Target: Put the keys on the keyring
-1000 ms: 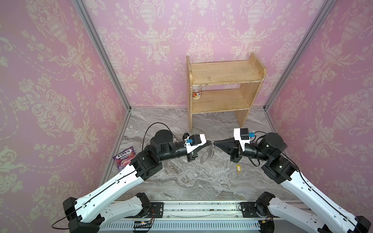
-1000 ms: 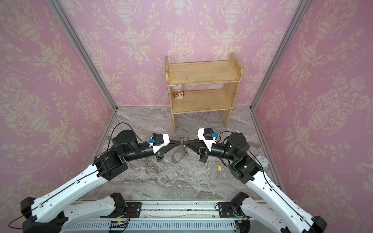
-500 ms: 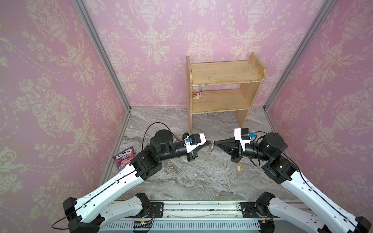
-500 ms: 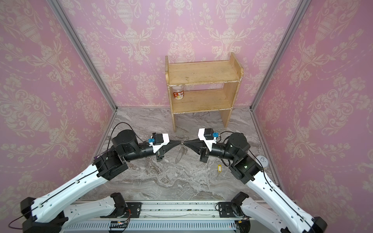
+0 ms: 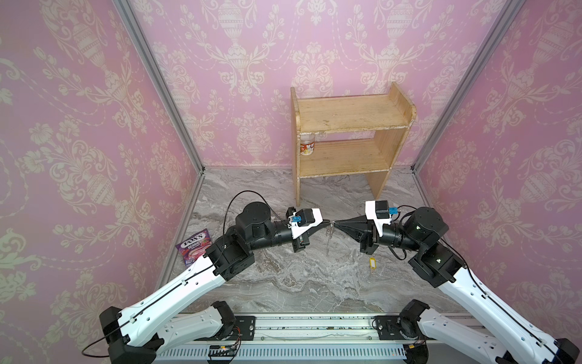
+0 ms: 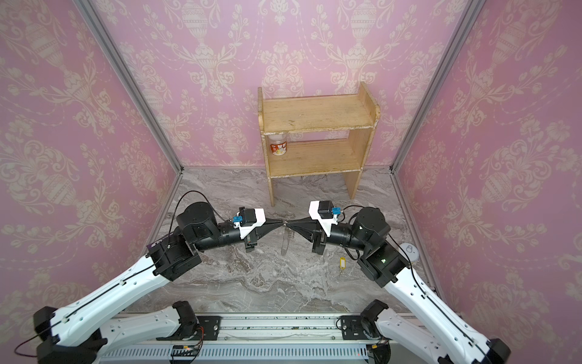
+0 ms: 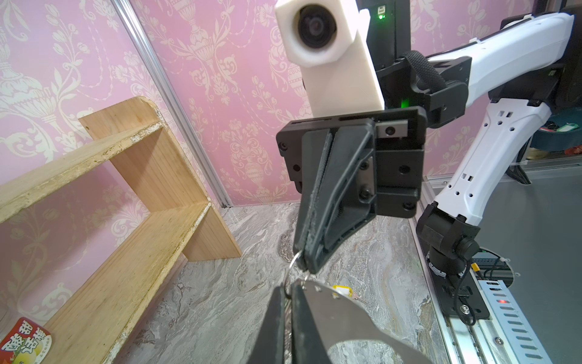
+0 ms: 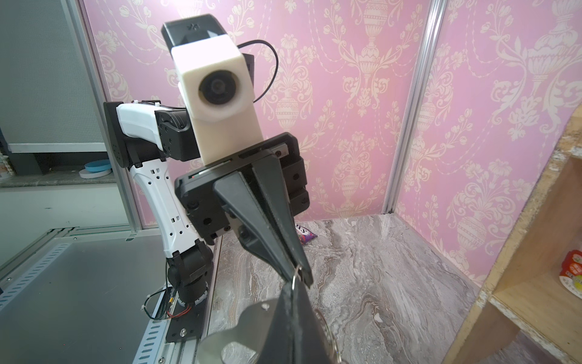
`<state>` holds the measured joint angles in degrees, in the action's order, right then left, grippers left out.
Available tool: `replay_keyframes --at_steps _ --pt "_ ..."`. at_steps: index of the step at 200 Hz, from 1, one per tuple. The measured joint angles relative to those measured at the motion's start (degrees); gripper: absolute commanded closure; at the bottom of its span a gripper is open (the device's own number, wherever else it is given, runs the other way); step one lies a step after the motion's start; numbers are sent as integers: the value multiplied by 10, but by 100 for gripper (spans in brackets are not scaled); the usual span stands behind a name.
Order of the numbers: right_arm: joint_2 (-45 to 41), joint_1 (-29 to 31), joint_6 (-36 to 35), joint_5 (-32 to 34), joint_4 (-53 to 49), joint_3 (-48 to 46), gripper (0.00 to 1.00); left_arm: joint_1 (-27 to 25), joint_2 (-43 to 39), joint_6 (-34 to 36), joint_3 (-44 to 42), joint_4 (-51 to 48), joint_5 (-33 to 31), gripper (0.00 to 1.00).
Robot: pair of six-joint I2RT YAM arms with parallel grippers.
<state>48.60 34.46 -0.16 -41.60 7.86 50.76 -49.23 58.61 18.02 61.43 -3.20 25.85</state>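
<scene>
We see two robot arms meeting tip to tip above a grey marble table (image 5: 283, 283), in a booth w/ pink patterned walls. The left gripper (image 5: 327, 222) comes in from the left, the right gripper (image 5: 336, 224) from the right. In both top views their tips sit just beside each other near the table's middle.

The keyring (image 6: 284, 242), a flat silver-grey metal plate w/ small rings along one edge, hangs between the two tips, lifted off the table. From above we see it almost edge-on, dangling below the grippers.

In the left wrist view, the left gripper (image 7: 287, 291) has its jaws pressed together on small rings at the plate's edge. The shiny plate (image 7: 340, 315) lies alongside one finger. Opposite, the right gripper (image 7: 307, 264) has its jaws pressed together too, pinching one small ring at its very tip. The right wrist view agrees: the left gripper (image 8: 300, 274) nips a ring, and the right gripper (image 8: 291, 293) is closed beside the plate (image 8: 245, 331). Both pincers are clamped on the keyring's rings.

The keys (image 5: 372, 262), one small key on a yellow tag, lie flat on the table on the right side, under the right arm's wrist, apart from the keyring and from both grippers.

At the back stands a wooden shelf (image 5: 346, 119) w/ a small jar (image 5: 307, 147) on its lower board. A purple candy pouch (image 5: 195, 247) lies by the left wall.
</scene>
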Motion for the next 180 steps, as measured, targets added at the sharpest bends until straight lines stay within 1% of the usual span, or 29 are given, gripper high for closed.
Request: replay_keyframes --at_steps 12,25,45,79,108,163,180 --pt "0 0 0 0 0 0 100 0 0 0 0 0 0 91" --pt "0 0 0 -2 0 0 100 0 0 -2 0 1 4 86" --pt "4 1 0 -10 -1 0 100 -1 4 -4 0 7 15 84" --pt "4 0 0 -14 -4 0 100 0 6 -4 0 8 24 87" --pt "0 0 -1 -15 -9 0 100 0 6 -4 0 7 30 85" --pt "-4 0 0 -26 -12 2 100 0 5 -4 0 9 42 86" --pt "-4 0 1 -31 -12 7 100 3 2 -10 -5 23 52 86"
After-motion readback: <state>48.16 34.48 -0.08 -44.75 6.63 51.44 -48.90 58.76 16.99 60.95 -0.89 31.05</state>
